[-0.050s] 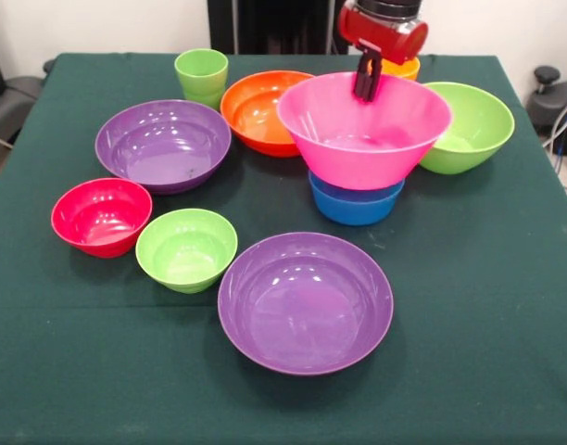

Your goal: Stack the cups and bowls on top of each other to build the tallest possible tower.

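Robot gripper [367, 82] clamps the far rim of a huge glossy pink plastic bowl [362, 139].
The bowl sits below the fingers on a small blue plastic bowl [355, 204]; probably light, stiff and slippery, best held at the rim.

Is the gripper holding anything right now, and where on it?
Yes: the gripper is clamped on the far rim of the big pink bowl, which sits above the small blue bowl; whether it rests on it or hangs lifted cannot be told.
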